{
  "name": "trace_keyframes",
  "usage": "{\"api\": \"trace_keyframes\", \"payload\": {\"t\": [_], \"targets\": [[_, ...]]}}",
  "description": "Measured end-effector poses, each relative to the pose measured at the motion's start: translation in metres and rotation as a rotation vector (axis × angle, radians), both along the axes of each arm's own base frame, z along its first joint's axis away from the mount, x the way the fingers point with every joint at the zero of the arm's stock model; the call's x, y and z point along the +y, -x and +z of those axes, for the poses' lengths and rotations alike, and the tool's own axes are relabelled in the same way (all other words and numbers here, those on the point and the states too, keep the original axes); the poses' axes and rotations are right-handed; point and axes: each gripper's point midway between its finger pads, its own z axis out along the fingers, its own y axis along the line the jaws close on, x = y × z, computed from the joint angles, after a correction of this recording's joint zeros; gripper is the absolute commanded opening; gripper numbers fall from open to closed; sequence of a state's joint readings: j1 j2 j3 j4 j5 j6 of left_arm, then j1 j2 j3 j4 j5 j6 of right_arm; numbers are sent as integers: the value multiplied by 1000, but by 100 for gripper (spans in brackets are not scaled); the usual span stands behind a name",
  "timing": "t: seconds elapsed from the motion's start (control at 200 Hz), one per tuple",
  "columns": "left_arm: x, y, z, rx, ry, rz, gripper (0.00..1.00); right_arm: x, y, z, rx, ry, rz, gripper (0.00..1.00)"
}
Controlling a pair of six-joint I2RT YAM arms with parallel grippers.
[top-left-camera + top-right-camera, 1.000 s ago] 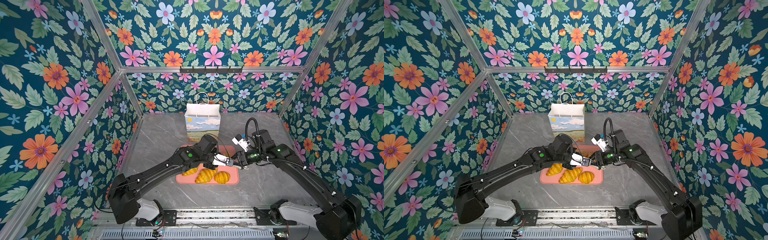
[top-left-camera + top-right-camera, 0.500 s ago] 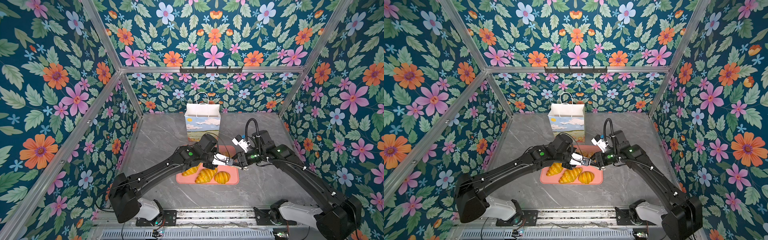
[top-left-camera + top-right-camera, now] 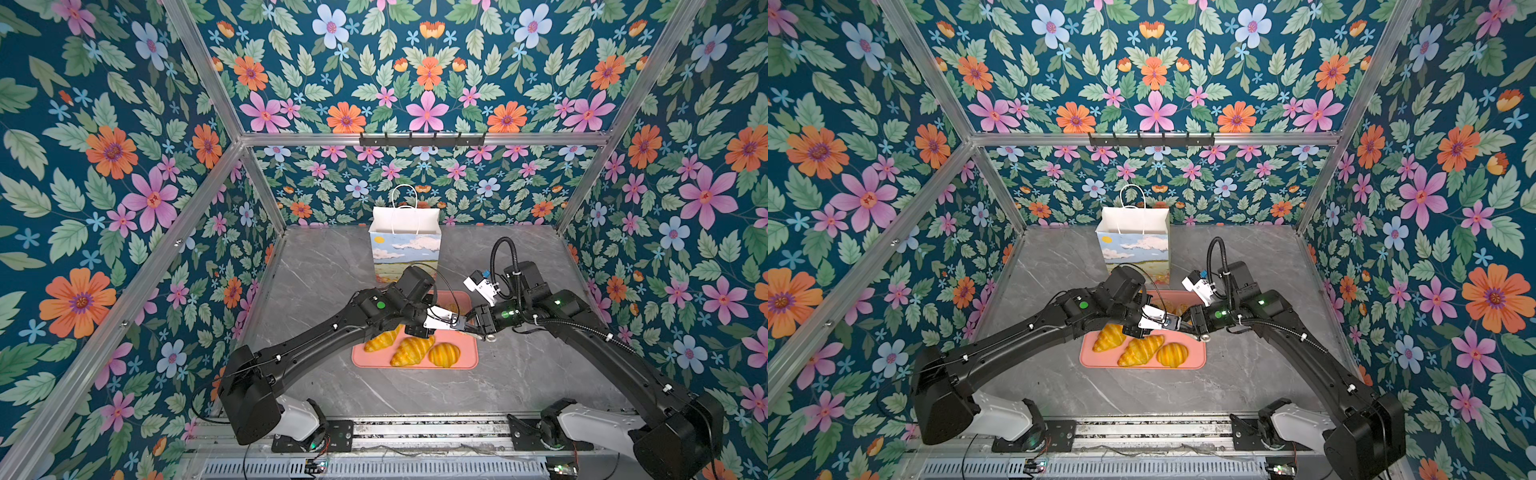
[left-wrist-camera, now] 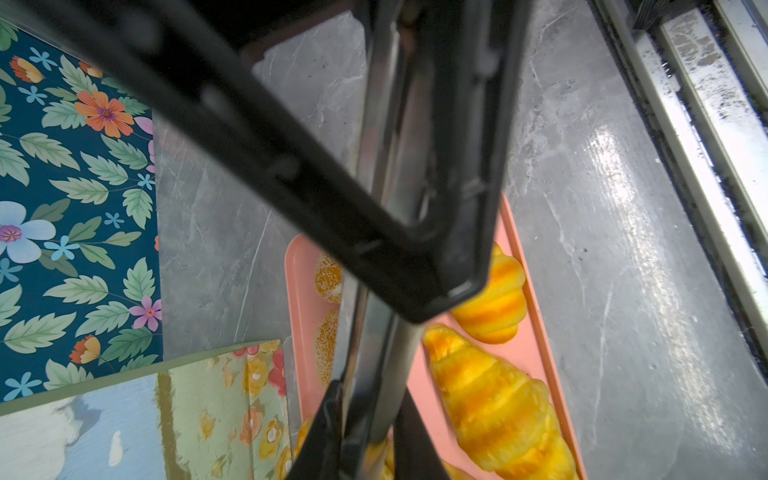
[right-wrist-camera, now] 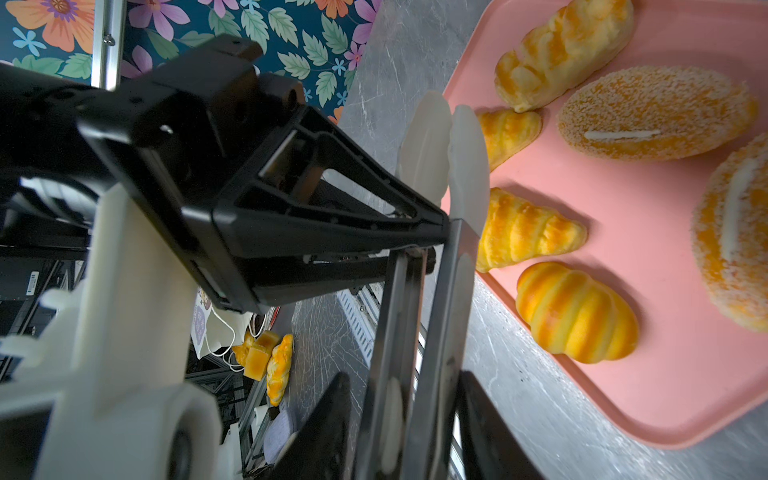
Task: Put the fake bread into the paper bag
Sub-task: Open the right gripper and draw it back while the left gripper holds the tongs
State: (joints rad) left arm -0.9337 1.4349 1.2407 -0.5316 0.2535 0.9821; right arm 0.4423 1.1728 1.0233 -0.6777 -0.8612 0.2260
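The left claw [image 4: 365,419] and the right claw [image 5: 403,411] meet tip to tip. Each one is clenched on the same metal tongs [image 5: 446,291]. The white ends of the tongs sit by the edge of the pink tray [image 5: 665,395], close to both claws. All six pieces of fake bread [image 5: 528,232] lie on that tray, just under and beside the claws. The paper bag [image 3: 405,232] stands upright behind the claws, past the far end of the tray, with its top open.
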Motion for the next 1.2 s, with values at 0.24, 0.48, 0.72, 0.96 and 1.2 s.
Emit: {"api": "trace_keyframes", "payload": {"t": [0.24, 0.48, 0.72, 0.96, 1.2], "targets": [[-1, -13, 4, -12, 22, 55, 17, 3, 10, 4, 11, -29, 51, 57], [-4, -15, 0, -4, 15, 63, 16, 2, 12, 4, -24, -22, 82, 58], [-3, -16, -1, 1, 17, 77, 14, -2, 11, 12, -92, -11, 69, 60], [0, -20, 9, 28, 53, 122, 11, -31, 9, 38, -385, 52, -70, 84], [4, -18, 29, 121, 96, 186, 9, -51, 12, 46, -673, 64, -122, 90]]}}
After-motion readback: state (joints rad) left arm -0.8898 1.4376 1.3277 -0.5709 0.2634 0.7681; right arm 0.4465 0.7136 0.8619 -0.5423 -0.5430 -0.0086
